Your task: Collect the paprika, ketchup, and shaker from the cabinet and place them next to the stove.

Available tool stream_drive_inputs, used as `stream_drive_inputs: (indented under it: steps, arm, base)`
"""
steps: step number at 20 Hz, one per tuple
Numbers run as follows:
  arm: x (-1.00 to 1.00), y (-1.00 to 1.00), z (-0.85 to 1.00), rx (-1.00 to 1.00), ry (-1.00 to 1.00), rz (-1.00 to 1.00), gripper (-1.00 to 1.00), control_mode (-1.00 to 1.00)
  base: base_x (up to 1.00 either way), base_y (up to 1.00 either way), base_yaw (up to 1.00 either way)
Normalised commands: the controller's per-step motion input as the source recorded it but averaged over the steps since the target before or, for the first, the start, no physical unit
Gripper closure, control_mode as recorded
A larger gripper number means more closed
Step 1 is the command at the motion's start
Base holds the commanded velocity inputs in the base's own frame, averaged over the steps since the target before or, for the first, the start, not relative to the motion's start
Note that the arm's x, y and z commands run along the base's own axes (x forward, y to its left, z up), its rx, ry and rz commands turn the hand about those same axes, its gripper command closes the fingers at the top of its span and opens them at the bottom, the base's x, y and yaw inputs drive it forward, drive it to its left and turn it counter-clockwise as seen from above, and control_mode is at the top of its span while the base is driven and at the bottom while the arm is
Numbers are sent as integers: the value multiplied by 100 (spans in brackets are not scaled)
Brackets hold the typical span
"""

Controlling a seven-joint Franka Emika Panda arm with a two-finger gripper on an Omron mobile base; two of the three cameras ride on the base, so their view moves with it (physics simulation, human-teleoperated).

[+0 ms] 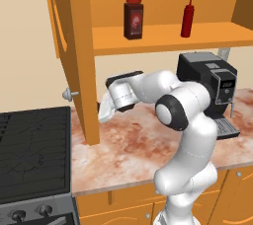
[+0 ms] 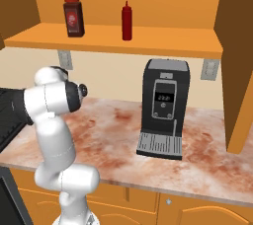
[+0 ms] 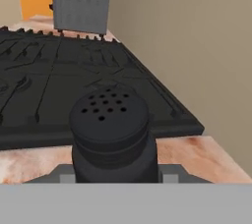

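In the hand view my gripper is shut on the small black shaker, whose perforated round top faces the camera. It hangs over the marble counter, just beside the edge of the black stove. From the left base view the gripper sits low behind the open cabinet door, to the right of the stove. The paprika and the ketchup stand upright on the cabinet shelf.
A black coffee machine stands on the counter to the right of the arm. A grey slatted box stands beyond the stove. The beige wall runs close along the gripper's side.
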Motion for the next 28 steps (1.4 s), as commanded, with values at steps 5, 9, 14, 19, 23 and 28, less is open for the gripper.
stream_drive_inputs:
  steps: [5, 9, 14, 19, 23, 28]
  arm:
    - [29, 29, -23, 0, 0, 6, 100, -100]
    - [25, 26, -27, 0, -1, 6, 100, -100]
    - [24, 24, -23, 0, -2, 5, 100, -100]
    - [22, 26, -22, 0, -2, 4, 100, -100]
    - [11, 27, -16, 0, -3, 1, 100, -100]
    - [4, 20, -18, 0, -3, 1, 100, -100]
  base:
    - [0, 0, 0]
    - [0, 0, 0]
    - [0, 0, 0]
    - [0, 0, 0]
    - [0, 0, 0]
    - [0, 0, 0]
